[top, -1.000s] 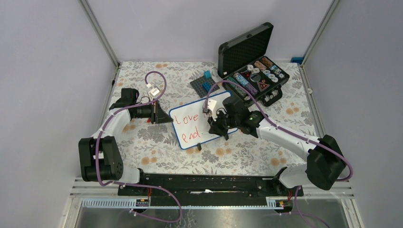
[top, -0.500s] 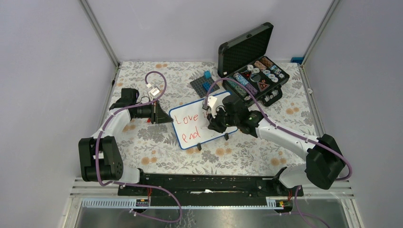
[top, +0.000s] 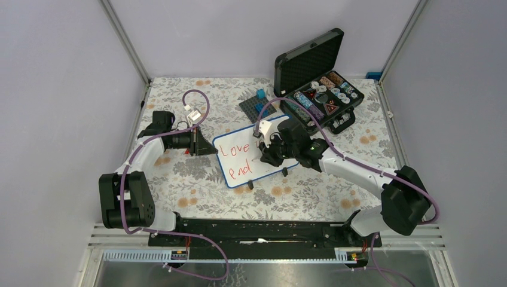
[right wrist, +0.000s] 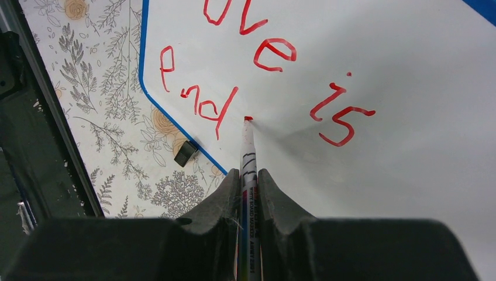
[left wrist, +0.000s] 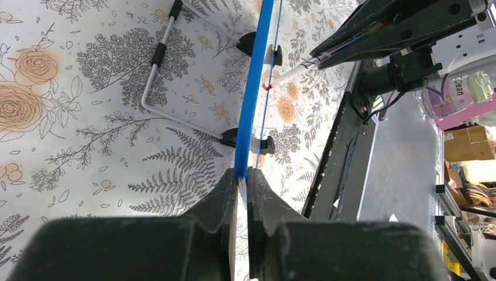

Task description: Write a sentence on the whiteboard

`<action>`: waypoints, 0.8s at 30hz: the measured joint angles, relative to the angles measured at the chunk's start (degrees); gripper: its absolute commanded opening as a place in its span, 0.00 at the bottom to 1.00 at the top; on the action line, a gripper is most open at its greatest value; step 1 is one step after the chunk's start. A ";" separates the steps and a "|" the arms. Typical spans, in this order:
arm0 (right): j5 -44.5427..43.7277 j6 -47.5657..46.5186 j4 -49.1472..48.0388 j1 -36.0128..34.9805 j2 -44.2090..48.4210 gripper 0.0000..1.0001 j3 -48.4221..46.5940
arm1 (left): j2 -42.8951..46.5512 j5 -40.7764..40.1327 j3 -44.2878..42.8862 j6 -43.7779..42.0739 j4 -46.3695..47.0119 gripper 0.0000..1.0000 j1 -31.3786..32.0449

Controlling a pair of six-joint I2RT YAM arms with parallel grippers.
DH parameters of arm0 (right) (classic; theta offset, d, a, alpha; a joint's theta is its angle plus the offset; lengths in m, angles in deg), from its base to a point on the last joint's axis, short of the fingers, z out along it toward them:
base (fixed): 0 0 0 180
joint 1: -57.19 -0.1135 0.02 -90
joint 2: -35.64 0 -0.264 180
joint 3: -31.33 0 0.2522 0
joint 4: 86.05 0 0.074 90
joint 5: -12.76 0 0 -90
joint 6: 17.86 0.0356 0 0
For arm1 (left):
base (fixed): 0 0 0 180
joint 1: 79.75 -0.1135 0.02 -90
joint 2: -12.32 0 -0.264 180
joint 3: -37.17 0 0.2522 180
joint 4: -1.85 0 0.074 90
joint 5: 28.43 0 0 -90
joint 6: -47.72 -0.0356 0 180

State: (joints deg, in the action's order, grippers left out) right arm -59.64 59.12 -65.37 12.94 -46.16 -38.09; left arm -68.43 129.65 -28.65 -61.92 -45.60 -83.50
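Note:
The whiteboard (top: 239, 140), white with a thin blue frame, lies tilted on the floral table. My left gripper (top: 210, 149) is shut on its left edge; the left wrist view shows the blue frame (left wrist: 252, 88) running edge-on from between the jaws. The sentence (top: 236, 159) in red reads "Love is" above "end" (right wrist: 199, 105). My right gripper (top: 267, 156) is shut on a white marker (right wrist: 248, 158) and holds its red tip on the board, just right of "end" and below "is" (right wrist: 339, 114). The marker also shows in the left wrist view (left wrist: 298, 71).
An open black case (top: 317, 84) with coloured small parts stands behind the board at the right. A grey studded baseplate (top: 256, 106) with blue bricks sits just behind the board. A metal stand wire (left wrist: 158, 76) lies under the board. A black foot (right wrist: 186, 153) sits at the board's near edge.
My right gripper has moved the marker a little over the board, toward its far side. The left gripper has not moved.

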 measured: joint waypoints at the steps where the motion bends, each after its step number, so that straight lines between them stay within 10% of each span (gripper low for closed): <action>1: 0.09 -0.02 0.02 0.00 -0.11 0.00 0.00 | 0.00 -0.02 0.00 0.02 0.02 0.00 0.00; 24: 2.91 -2.21 1.57 -0.02 -0.98 0.00 2.73 | 0.00 -0.04 -0.02 0.00 0.15 0.00 0.07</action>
State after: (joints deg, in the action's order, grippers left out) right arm -56.73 56.91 -63.79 12.92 -47.14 -35.36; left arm -68.43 129.60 -28.67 -61.92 -45.45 -83.43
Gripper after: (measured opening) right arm 0.193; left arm 0.069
